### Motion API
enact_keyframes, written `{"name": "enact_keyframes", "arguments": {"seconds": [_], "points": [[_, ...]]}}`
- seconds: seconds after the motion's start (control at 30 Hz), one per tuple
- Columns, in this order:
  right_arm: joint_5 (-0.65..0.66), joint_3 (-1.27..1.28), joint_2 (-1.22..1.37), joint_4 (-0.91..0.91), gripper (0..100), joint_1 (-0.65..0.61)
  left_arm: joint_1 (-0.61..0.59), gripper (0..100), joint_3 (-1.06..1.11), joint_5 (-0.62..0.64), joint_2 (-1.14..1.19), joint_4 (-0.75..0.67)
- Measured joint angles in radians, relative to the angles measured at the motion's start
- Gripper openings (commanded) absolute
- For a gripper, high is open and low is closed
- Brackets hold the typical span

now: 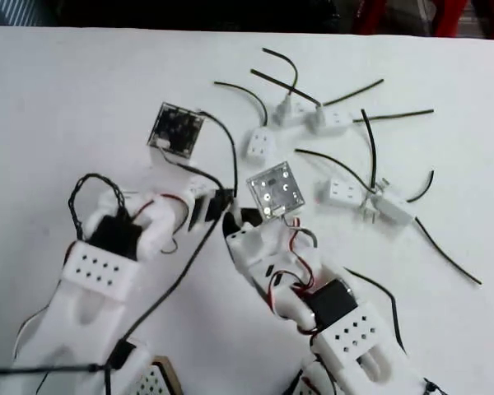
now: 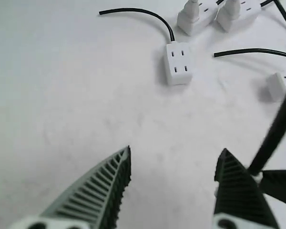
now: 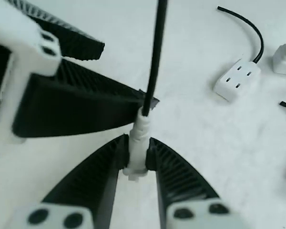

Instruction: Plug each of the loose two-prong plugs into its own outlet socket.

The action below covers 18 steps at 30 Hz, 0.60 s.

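My right gripper [image 3: 138,143] is shut on a white two-prong plug [image 3: 137,155], whose black cord [image 3: 155,52] rises straight up from it. My left gripper [image 2: 176,152] stands open just beside it, and one of its dark fingers [image 3: 81,107] lies close against the cord. In the high view the two grippers meet at the table's middle, left [image 1: 207,206] and right [image 1: 235,220]. A white outlet block [image 1: 261,144] with free sockets lies a little beyond them, and it appears again in the wrist views [image 2: 178,62] [image 3: 236,78].
Farther back lie two outlet blocks with plugs in them [image 1: 290,109] [image 1: 329,119]. Another outlet block [image 1: 342,191] and a loose plug with cord [image 1: 387,206] lie to the right. Black cords trail over the right half of the white table [image 1: 82,90].
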Motion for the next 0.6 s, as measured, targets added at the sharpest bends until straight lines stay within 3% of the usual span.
{"name": "enact_keyframes", "arguments": {"seconds": [0.2, 0.6], "points": [[-0.005, 0.015, 0.0, 0.0, 1.8, 0.002, 0.049, 29, 0.035, -0.002, -0.109, 0.021], [-0.005, 0.021, 0.002, 0.0, 1.8, 0.003, 0.035, 29, 0.081, -0.023, -0.127, -0.032]]}}
